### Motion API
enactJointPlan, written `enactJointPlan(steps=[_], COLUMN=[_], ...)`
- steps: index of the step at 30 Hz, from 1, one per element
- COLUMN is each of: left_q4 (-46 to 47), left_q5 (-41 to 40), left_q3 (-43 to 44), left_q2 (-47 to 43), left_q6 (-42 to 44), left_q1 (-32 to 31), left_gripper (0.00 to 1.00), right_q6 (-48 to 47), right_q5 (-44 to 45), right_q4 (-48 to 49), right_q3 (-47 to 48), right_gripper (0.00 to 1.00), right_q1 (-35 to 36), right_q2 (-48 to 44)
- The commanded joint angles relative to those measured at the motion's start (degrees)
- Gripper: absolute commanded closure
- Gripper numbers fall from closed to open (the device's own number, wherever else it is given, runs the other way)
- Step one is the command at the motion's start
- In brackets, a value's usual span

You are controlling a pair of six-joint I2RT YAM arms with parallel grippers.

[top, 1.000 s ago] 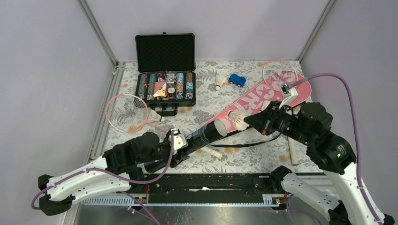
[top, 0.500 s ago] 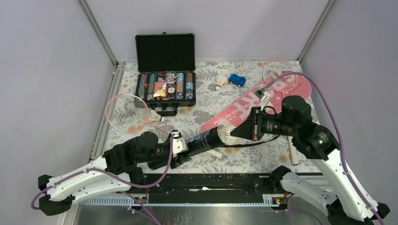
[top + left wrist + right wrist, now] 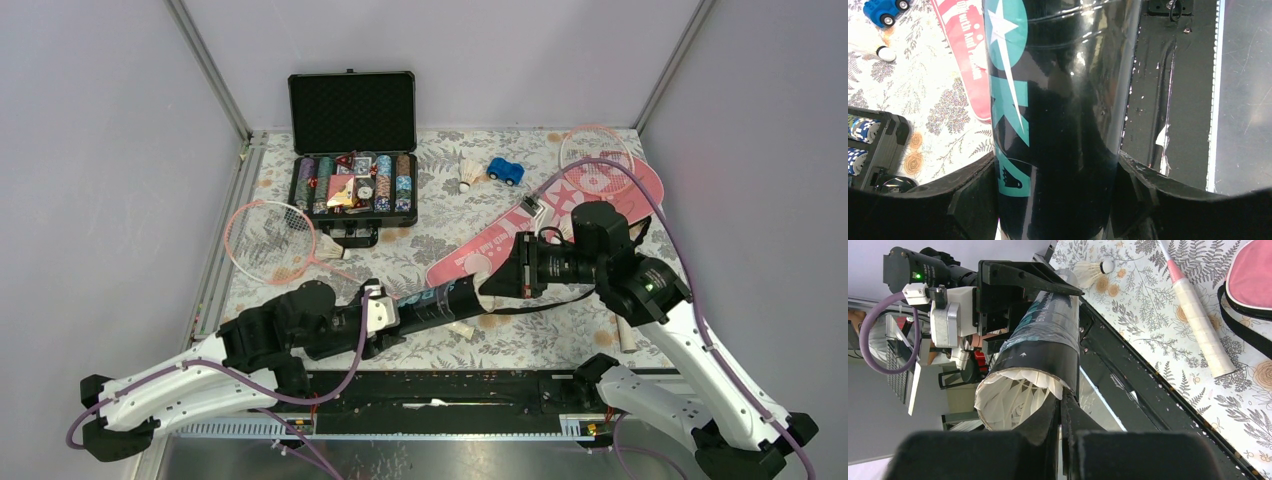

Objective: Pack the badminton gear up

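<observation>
My left gripper (image 3: 405,312) (image 3: 1058,190) is shut on the black tube with teal print (image 3: 445,298) (image 3: 1063,100), which lies slanted above the table's near edge. At the tube's open mouth, my right gripper (image 3: 492,287) (image 3: 1062,399) is shut on the feather edge of a white shuttlecock (image 3: 1015,395) that sits inside the mouth. One pink racket (image 3: 270,240) lies at the left. The other racket (image 3: 597,160) rests on the pink cover (image 3: 500,240) at the right. Loose shuttlecocks lie by the toy car (image 3: 467,175) and by the left racket.
An open black case of poker chips (image 3: 352,170) stands at the back. A small blue toy car (image 3: 506,171) sits right of it. The cover's black strap (image 3: 540,305) trails beneath my right arm. Grey walls enclose the floral table on three sides.
My right gripper has carried the shuttlecock left and down from above the cover into the tube's mouth. The left gripper has kept hold of the tube, which now lies slightly lower.
</observation>
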Motion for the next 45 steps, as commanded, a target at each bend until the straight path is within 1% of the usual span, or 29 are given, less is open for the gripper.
enactJointPlan(steps=[1, 9, 14, 18, 20, 21, 23, 26, 28, 31, 33, 38, 41, 45], left_q4=[7.0, 7.5, 7.6, 6.9, 6.9, 6.9, 6.9, 6.9, 6.9, 6.9, 6.8, 6.7, 6.5, 6.5], left_q5=[2.8, 2.3, 1.8, 1.8, 1.6, 1.5, 1.2, 0.9, 1.1, 1.3, 1.5, 2.1, 2.1, 2.1], left_q3=[1.1, 0.5, -0.1, 0.2, 0.1, 0.0, -0.5, -1.2, -1.5, -1.5, -1.2, -0.6, -0.3, -0.1], left_q2=[-0.5, -0.3, -1.9, -2.2, -2.5, -2.7, -3.4, -4.6, -5.5, -6.2, -6.2, -5.7, -5.4, -5.0], left_q6=[1.6, 2.4, 3.2, 3.7, 3.5, 3.4, 3.1, 2.5, 2.0, 1.3, 1.1, 1.2, 1.4, 1.6], left_q1=[-0.2, -0.2, -0.2, -0.2, -0.2, -0.2, -0.2, -0.2, -0.2, -0.2, -0.2, -0.2, -0.2, -0.2], left_gripper=[0.58, 0.59, 0.59, 0.59, 0.59, 0.59, 0.60, 0.60, 0.60, 0.60, 0.60, 0.60, 0.60, 0.60], right_q6=[2.5, 3.1, 3.0, 4.4, 4.7, 4.7, 3.8, 3.0, 2.7, 2.5, 2.4, 1.8, 2.1, 3.0], right_q5=[-0.8, -1.1, 1.4, 1.4, 2.0, 2.9, 4.8, 5.5, 5.5, 5.9, 5.8, 4.8, 2.7, 2.5], right_q4=[4.8, 5.3, 3.1, 4.0, 2.9, 0.9, -2.9, -4.4, -4.5, -4.6, -4.2, -2.3, -0.3, 3.2], right_q3=[-1.8, -2.4, -2.0, -2.2, -1.0, 0.4, 3.5, 6.6, 7.7, 8.7, 8.7, 7.1, 5.4, 0.8], right_gripper=[0.99, 0.97, 0.97, 0.90, 0.85, 0.80, 0.69, 0.49, 0.42, 0.37, 0.35, 0.34, 0.35, 0.36], right_q1=[0.0, 0.0, 0.0, 0.0, -0.1, 0.0, -0.1, -0.1, -0.1, -0.1, 0.0, 0.0, -0.1, -0.1], right_q2=[0.1, 1.8, 1.8, 0.9, 0.7, 0.7, 0.7, -0.2, -0.6, -0.8, -0.5, 0.6, 1.7, 1.8])
